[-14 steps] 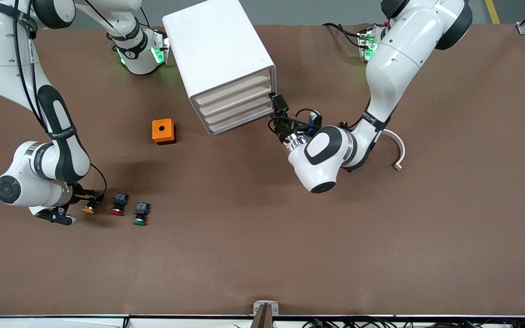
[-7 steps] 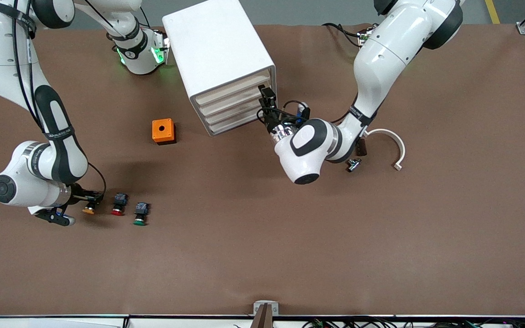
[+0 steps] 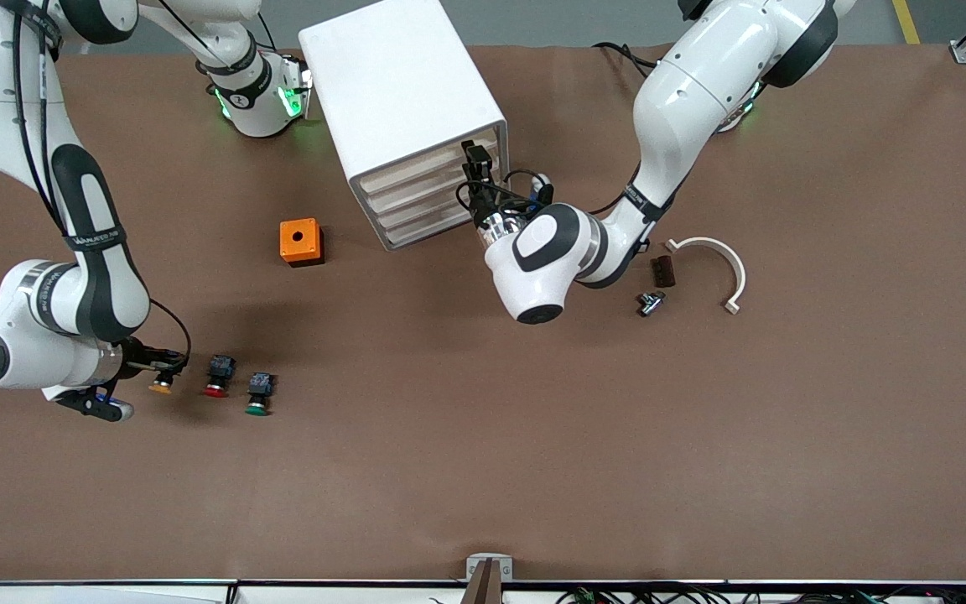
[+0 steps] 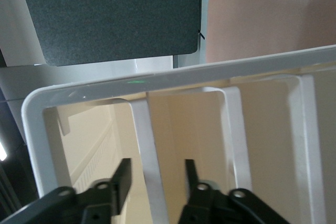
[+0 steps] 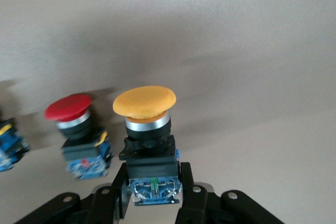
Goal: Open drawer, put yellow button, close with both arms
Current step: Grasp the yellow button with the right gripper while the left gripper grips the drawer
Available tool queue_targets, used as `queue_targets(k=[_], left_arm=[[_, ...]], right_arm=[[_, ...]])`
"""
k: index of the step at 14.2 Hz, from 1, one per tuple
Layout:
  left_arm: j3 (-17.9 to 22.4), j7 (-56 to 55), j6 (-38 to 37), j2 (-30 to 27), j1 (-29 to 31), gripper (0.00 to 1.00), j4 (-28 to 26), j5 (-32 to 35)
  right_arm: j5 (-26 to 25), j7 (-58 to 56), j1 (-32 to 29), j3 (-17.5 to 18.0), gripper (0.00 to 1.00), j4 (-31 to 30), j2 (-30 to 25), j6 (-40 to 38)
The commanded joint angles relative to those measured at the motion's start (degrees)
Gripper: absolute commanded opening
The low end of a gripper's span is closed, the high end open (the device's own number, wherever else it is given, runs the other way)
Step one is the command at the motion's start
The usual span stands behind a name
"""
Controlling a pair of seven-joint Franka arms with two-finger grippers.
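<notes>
Brown worktop [image 3: 533,470] carried one white cabinet [image 3: 399,92] with four drawers. The left arm bent low, its left claw [image 4: 155,182] set at the uppermost drawer [image 3: 424,164], fingers apart astride its front edge. The right arm folded down at its end; the right claw [image 5: 152,187] gripped the yellow button [image 5: 145,103], beside one red button [image 5: 68,108] and one green button [image 3: 257,408].
</notes>
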Motion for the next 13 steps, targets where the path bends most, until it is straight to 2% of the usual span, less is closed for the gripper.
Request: queue_targets(k=[1, 7, 13], left_arm=[[0.07, 0.57, -1.14, 0.24, -1.06, 0.34, 0.91, -1.17], [0.07, 1.45, -1.14, 0.33, -1.24, 0.15, 0.83, -1.35], [0.16, 1.19, -1.14, 0.24, -0.45, 0.15, 0.83, -1.35]], right_arm=[[0.57, 4.70, 1.90, 0.13, 0.00, 0.54, -2.95, -4.18], [0.66, 15.94, 7.08, 0.22, 0.00, 0.54, -9.01, -12.88], [3.47, 25.53, 10.78, 0.22, 0.00, 0.45, -13.50, -17.81]])
